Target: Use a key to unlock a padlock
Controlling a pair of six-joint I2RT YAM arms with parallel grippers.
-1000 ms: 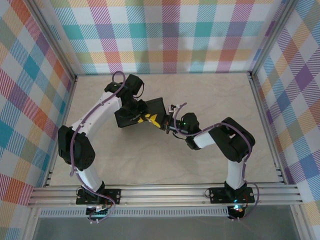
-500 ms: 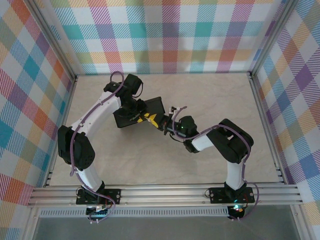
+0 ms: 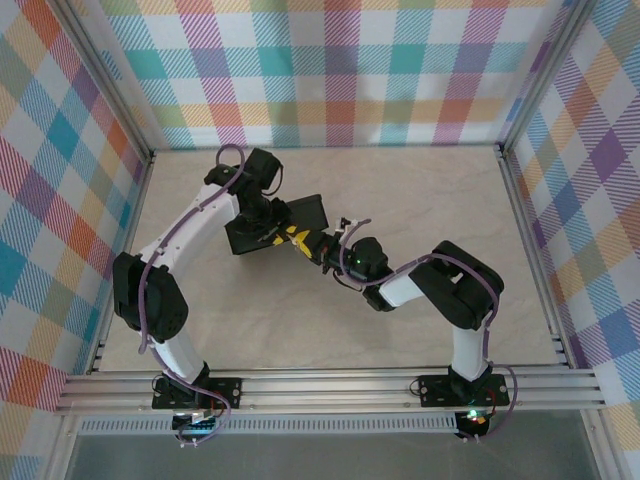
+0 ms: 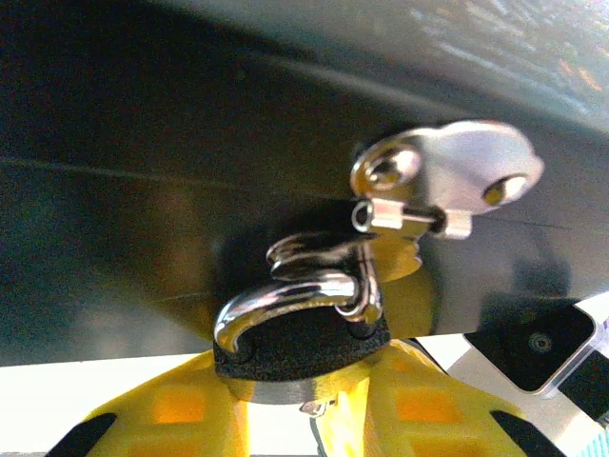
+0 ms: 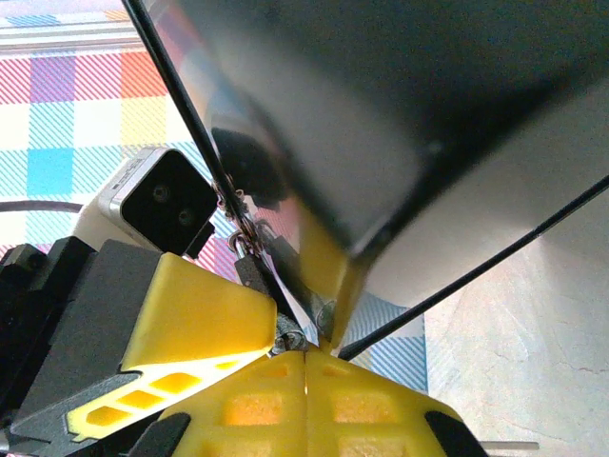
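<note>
The padlock [image 4: 303, 345] has a dark squarish body, and its silvery shackle [image 4: 285, 297] hooks through the metal hasp [image 4: 447, 181] on the black box [image 3: 305, 212]. My left gripper [image 4: 306, 392] is shut on the padlock body, a yellow finger [image 4: 176, 411] on each side. A small metal tip, the key [image 4: 314, 407], shows under the padlock's base. In the right wrist view my right gripper [image 5: 306, 354] is shut, pinching the key [image 5: 286, 336] at its tips, right beside the padlock [image 5: 249, 273]. From above, the two grippers [image 3: 286, 236] [image 3: 322, 250] meet at the box's front edge.
The box stands mid-table, tilted, with its black lid [image 4: 504, 33] above the hasp. The left gripper's yellow finger [image 5: 195, 314] and the left wrist camera [image 5: 157, 205] crowd the right gripper's left side. Checked walls [image 3: 340, 70] enclose the table.
My right gripper has moved slightly left and stayed shut beside the padlock at the box's front. The left gripper and box have shifted slightly left.
</note>
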